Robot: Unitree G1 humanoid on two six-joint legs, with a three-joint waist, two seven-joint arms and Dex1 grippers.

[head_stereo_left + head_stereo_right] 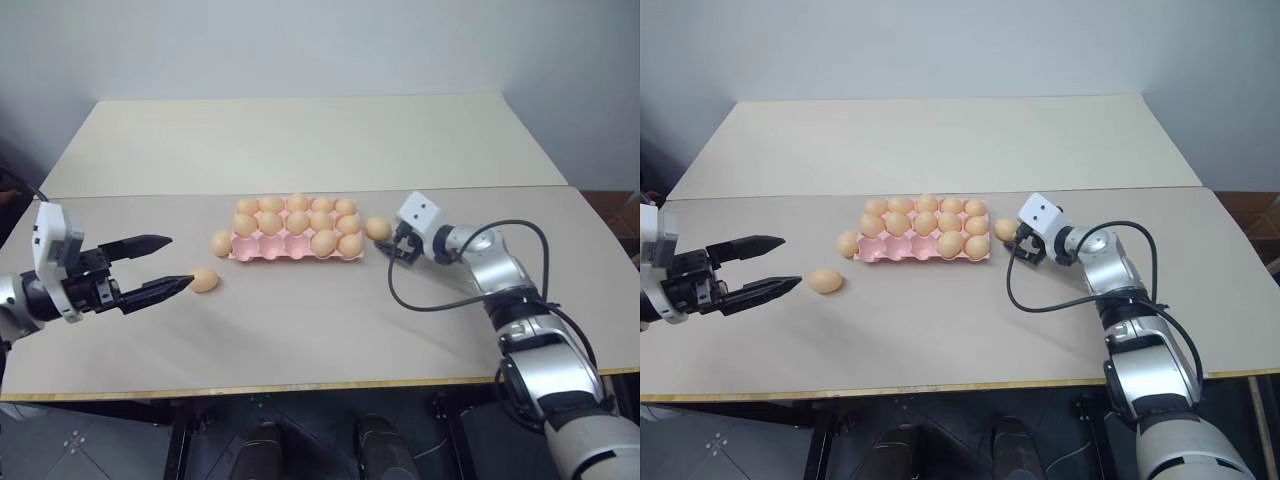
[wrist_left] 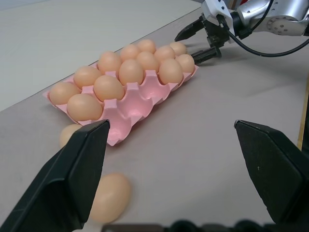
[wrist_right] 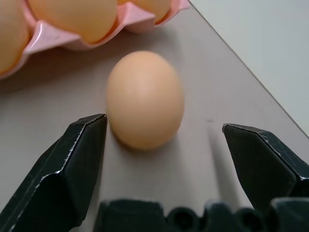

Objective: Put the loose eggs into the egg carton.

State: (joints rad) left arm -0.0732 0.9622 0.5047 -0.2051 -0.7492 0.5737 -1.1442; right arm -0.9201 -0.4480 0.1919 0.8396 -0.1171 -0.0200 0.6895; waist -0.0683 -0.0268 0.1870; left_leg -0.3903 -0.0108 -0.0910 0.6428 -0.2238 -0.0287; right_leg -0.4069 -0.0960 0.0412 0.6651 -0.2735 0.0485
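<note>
My right gripper (image 3: 161, 145) gapes wide just short of an egg (image 1: 378, 228) lying right of the carton (image 1: 262, 250), my left gripper (image 1: 165, 266) equally spread near another egg (image 1: 204, 279) left of it.

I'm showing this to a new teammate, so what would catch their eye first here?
The pink egg carton, mostly filled with eggs, sits mid-table. Just off its right end, the right pincer stands open around a loose egg. Two more loose eggs lie by the carton's left end, one at the open left pincer.
</note>
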